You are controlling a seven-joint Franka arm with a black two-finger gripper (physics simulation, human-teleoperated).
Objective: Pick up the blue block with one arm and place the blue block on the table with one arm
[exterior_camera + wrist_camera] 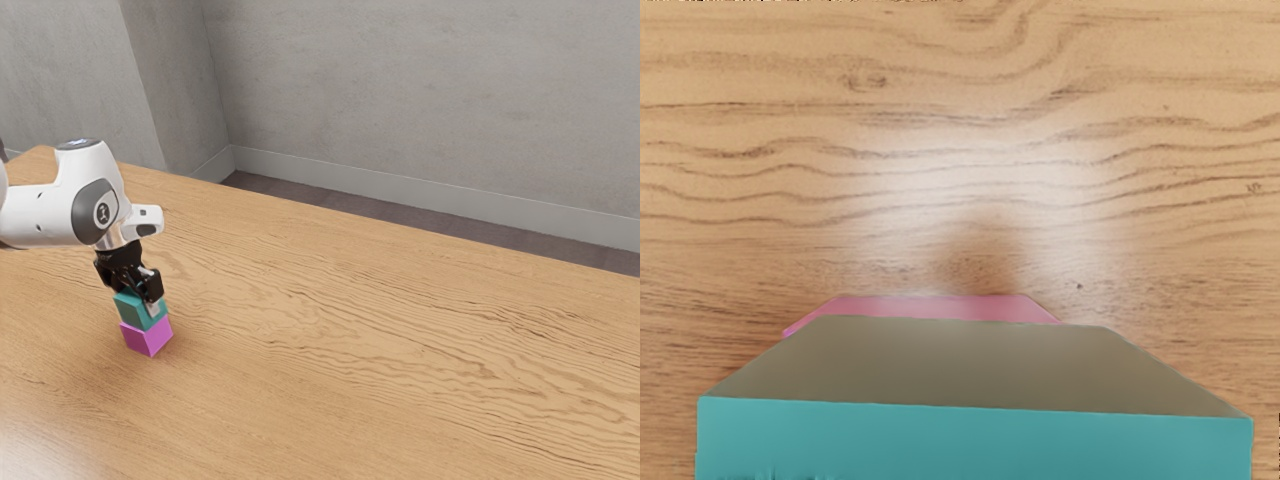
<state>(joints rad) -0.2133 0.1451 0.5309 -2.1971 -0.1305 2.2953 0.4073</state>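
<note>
One blue-green, cube-shaped block [132, 310], likely light and rigid, is atop a magenta cube [146, 337], at my black gripper [145, 299]; jaw gap and hold, I can't tell. Opposite sides suit gripping.

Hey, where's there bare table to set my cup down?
The table is bare from the blocks to the exterior view's right, up to its far edge, and between the pink block and that view's lower edge. It's crowded where my gripper meets the teal block.
</note>
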